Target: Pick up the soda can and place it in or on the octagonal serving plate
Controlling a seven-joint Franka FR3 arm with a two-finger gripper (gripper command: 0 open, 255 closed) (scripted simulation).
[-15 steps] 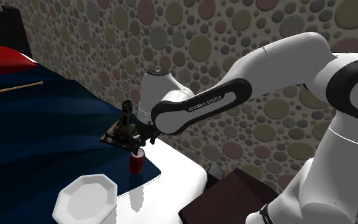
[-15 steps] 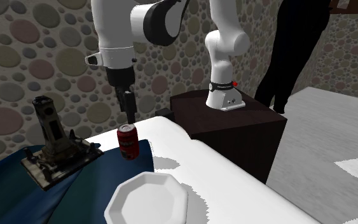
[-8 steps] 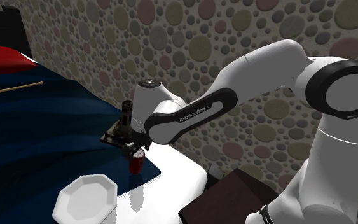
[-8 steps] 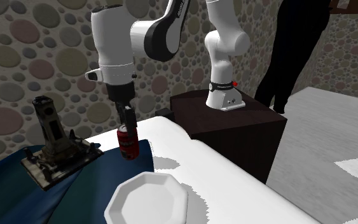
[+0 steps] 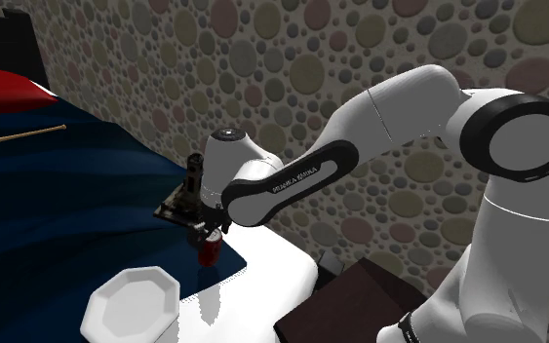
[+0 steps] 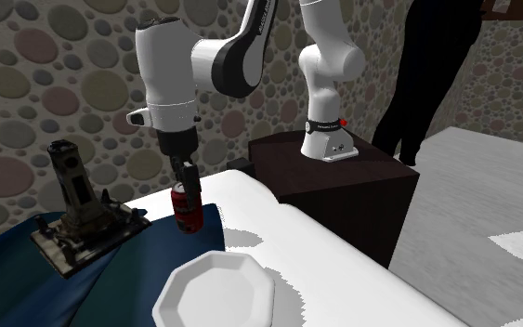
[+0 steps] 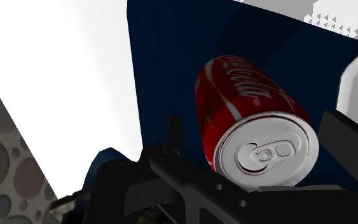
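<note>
**Gripper lowered over soda can**

The red soda can (image 6: 188,212) is shown upright on a blue cloth (image 6: 18,288) near the white plate (image 6: 217,293); the gripper (image 6: 187,178) is spread around its top, apparently without contact; closing and lifting are called for next; "FRANKA EMIKA" is read on the arm (image 5: 296,180); the can's white script reads "Coca-Cola".

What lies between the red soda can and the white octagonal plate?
Only bare dark blue cloth separates the red soda can from the white octagonal plate, seen in the second exterior view.
</note>
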